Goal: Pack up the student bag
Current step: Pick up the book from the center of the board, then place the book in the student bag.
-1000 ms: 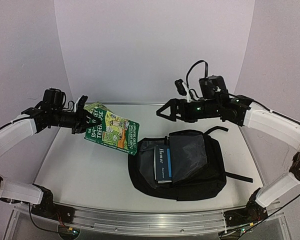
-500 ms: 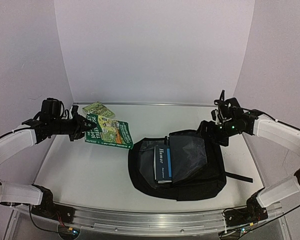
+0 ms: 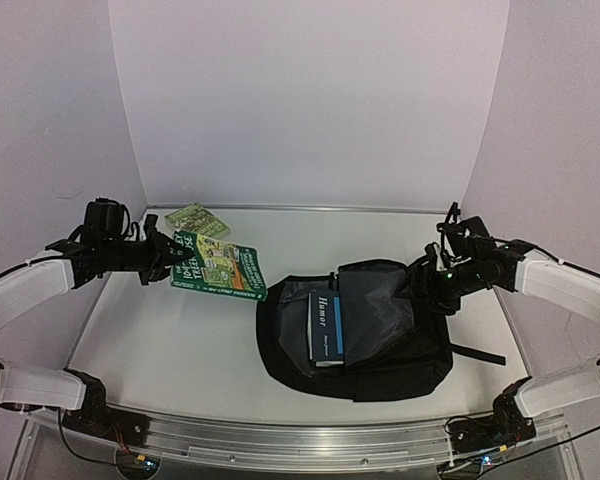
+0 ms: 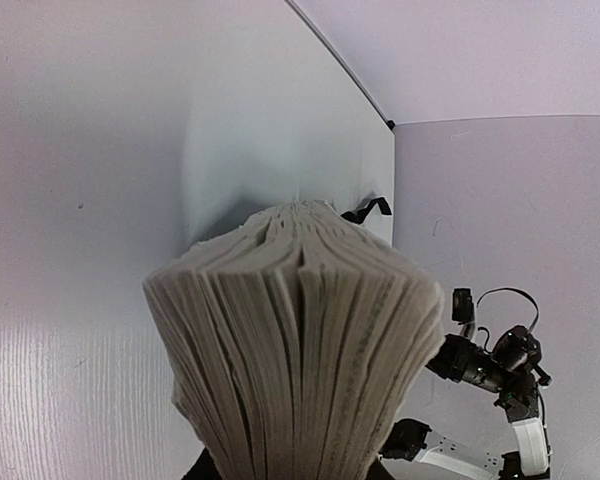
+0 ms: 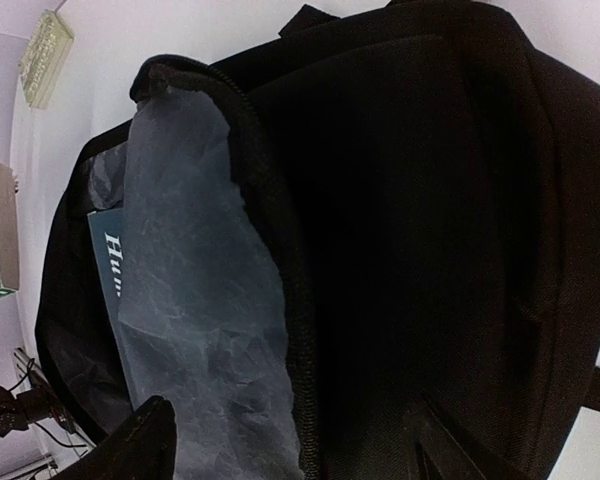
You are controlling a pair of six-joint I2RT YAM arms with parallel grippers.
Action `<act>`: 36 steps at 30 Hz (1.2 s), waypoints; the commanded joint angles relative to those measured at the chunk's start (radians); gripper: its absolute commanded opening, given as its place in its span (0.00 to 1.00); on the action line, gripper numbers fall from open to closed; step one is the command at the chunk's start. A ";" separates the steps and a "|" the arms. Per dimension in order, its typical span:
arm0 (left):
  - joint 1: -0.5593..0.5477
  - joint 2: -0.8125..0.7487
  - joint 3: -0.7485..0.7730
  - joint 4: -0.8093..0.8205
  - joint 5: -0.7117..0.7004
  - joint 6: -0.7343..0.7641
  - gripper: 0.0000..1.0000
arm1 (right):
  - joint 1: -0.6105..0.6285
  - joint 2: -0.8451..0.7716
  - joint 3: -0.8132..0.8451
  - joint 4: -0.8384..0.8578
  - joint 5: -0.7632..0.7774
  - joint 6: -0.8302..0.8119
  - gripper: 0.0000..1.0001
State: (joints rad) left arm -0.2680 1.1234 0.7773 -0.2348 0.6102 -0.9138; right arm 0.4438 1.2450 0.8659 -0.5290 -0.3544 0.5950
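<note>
Just now you dropped the right gripper (image 3: 432, 285) from high over the table (image 3: 180, 350) to the right edge of the bag (image 3: 410, 350). Its jaws stood spread over the black fabric and had not pinched anything. Your left gripper (image 3: 165, 258) was clamped on the green book (image 3: 220, 268), which you lowered and levelled beside the bag's open mouth. The bag lay flat, right of centre, with a blue book (image 3: 325, 325) already inside. You seemed set to hold the flap open for the second book.
</note>
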 commanded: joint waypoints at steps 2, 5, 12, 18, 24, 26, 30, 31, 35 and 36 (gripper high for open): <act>0.004 -0.010 0.039 0.085 0.053 0.000 0.00 | -0.001 0.021 -0.017 0.058 -0.034 0.000 0.73; 0.003 -0.015 0.043 0.079 0.053 0.002 0.00 | -0.001 0.032 -0.015 0.070 -0.054 -0.005 0.64; -0.118 0.001 0.053 0.136 -0.055 -0.033 0.00 | -0.001 0.016 0.039 0.093 -0.105 -0.009 0.20; -0.205 0.043 0.048 0.285 -0.092 -0.114 0.00 | -0.001 -0.032 0.130 0.092 -0.150 0.022 0.10; -0.294 0.133 0.046 0.431 -0.124 -0.157 0.00 | -0.001 -0.057 0.195 0.099 -0.159 0.030 0.00; -0.325 0.188 0.058 0.453 -0.122 -0.166 0.00 | -0.001 -0.061 0.206 0.115 -0.174 0.035 0.00; -0.383 0.284 0.093 0.516 -0.108 -0.177 0.00 | -0.001 -0.067 0.219 0.147 -0.210 0.046 0.00; -0.394 0.308 0.100 0.538 -0.102 -0.183 0.00 | -0.001 -0.068 0.220 0.153 -0.215 0.049 0.00; -0.431 0.397 0.130 0.611 -0.089 -0.201 0.00 | -0.001 -0.076 0.220 0.176 -0.228 0.059 0.00; -0.439 0.417 0.138 0.622 -0.088 -0.202 0.00 | -0.001 -0.077 0.220 0.180 -0.231 0.062 0.00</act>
State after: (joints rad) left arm -0.6672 1.4924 0.8234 0.1911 0.4781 -1.0814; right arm 0.4458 1.2065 1.0347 -0.4438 -0.5657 0.6407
